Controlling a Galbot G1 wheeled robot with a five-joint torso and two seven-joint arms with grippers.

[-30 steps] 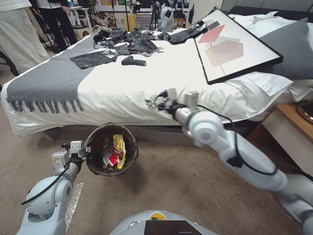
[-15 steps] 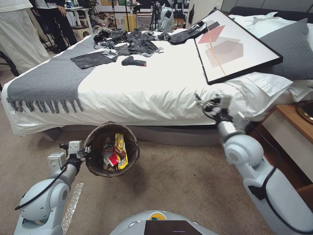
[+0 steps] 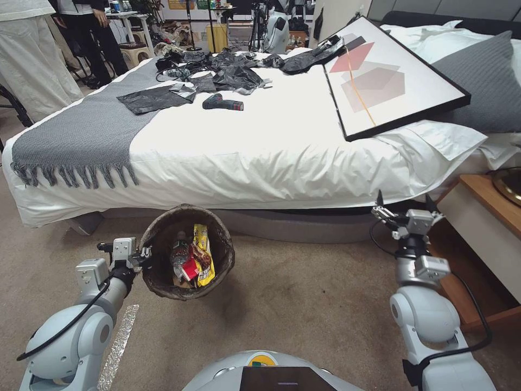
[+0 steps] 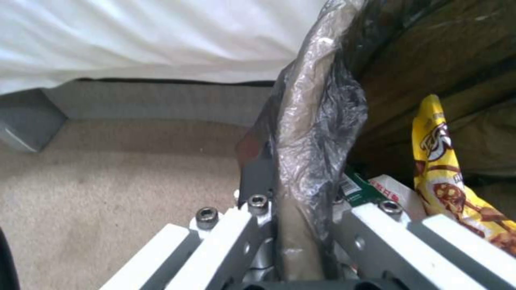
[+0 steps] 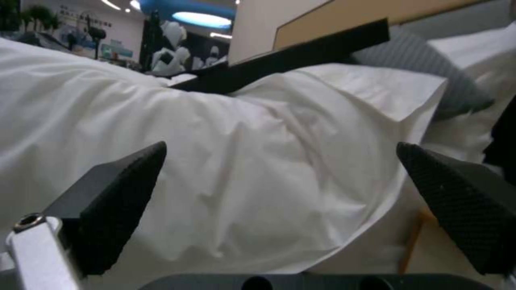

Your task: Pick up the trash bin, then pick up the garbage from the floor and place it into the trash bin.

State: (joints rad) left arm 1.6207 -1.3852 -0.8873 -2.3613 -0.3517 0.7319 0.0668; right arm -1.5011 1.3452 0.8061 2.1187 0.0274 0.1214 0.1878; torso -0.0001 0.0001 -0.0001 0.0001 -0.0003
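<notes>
Left gripper (image 3: 145,254) pinches the rim of the round trash bin lined with a dark bag (image 3: 220,239), held over the beige carpet floor (image 3: 304,304).

The left arm reaches in from 7 o'clock, its fingers pressed on the bagged rim at the bin's 9 o'clock. Inside lie garbage pieces: a yellow snack wrapper (image 3: 202,255), a red-and-white wrapper (image 3: 188,267) and a small plastic bottle (image 3: 178,253). At 3 o'clock the right gripper (image 3: 404,207) points up toward the white-sheeted bed (image 3: 260,157), fingers spread wide, empty.
</notes>
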